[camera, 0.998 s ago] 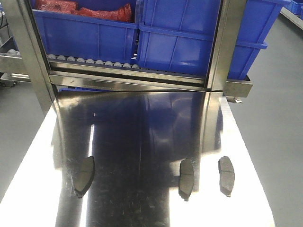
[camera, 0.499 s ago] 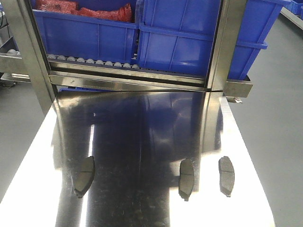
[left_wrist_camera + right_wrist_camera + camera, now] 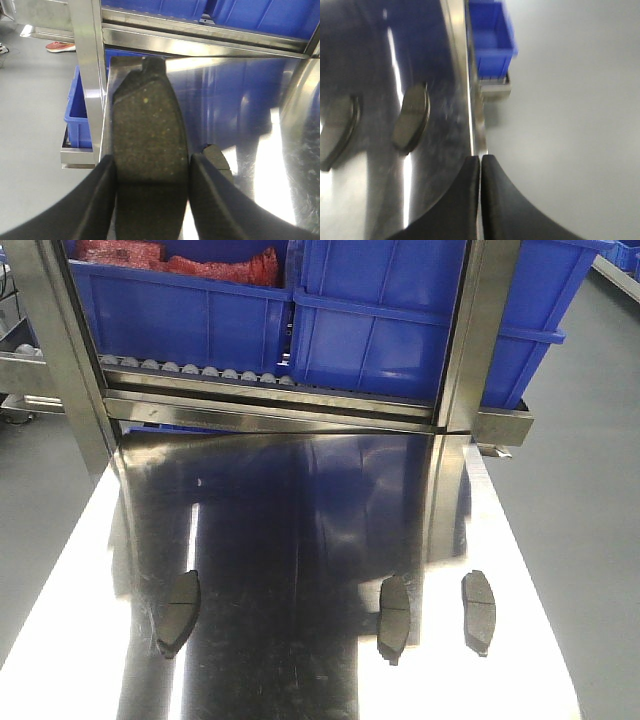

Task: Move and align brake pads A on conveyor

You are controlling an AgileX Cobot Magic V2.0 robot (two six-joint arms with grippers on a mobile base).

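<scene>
- Pads (image 3: 178,612), front view: three, flat on shiny steel top (image 3: 300,500), in a loose row across lower frame.
- Left pad alone at lower left; middle pad (image 3: 394,617) and right pad (image 3: 478,612) near each other at lower right, not touching.
- All three lengthwise up the frame, roughly parallel.
- Rack (image 3: 270,405) with blue bins (image 3: 180,310) across top of frame; grey floor (image 3: 590,490) at right.
- Left wrist view: left gripper (image 3: 150,172) pinching a fourth pad (image 3: 147,130) by its long edges, dark fingers (image 3: 97,200) tight against both sides.
- Speckled grey face toward camera, filling centre of frame; lifted or resting on the top, cannot tell.
- One more pad edge (image 3: 217,155) peeking out past right-hand finger, centre right, lying on the top.
- Right wrist view, blurred: right gripper (image 3: 480,170) pressed together with nothing between, bottom centre, over the top's edge.
- Two pads at upper left of that frame, flat on the top, side by side and apart; a bin at top centre, floor filling right half.
</scene>
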